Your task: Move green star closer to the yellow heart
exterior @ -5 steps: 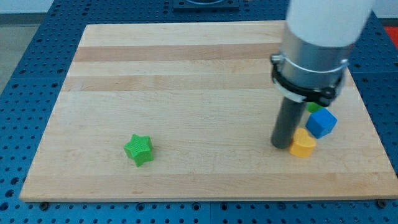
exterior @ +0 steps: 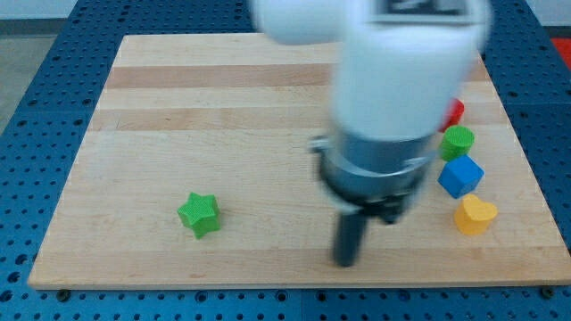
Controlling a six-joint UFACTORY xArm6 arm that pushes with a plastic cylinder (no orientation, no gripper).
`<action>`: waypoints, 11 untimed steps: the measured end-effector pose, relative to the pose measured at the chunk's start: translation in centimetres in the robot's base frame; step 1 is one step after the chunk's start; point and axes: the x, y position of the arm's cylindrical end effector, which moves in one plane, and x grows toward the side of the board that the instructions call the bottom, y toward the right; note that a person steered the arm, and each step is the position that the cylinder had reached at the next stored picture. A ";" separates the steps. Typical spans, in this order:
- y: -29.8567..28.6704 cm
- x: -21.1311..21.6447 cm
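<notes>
The green star (exterior: 198,214) lies on the wooden board (exterior: 223,107) at the lower left. The yellow heart (exterior: 474,215) lies at the lower right, far from the star. My tip (exterior: 345,262) rests near the board's bottom edge, between the two, closer to the heart and to the right of the star. It touches no block. The arm is motion-blurred.
A blue cube (exterior: 460,176) sits just above the yellow heart. A green round block (exterior: 458,141) sits above the cube. A red block (exterior: 455,112) peeks out behind the arm at the right.
My tip has moved left and down, away from the yellow heart. The heart now lies a little further right and lower. The green and red blocks are uncovered.
</notes>
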 end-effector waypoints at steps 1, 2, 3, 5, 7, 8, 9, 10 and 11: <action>-10.0 1.4; -19.8 -1.9; -21.0 -7.5; -13.8 -2.2; -12.0 -1.6; -9.1 -3.3; -2.7 -3.7; 2.4 -4.0; 2.9 -5.2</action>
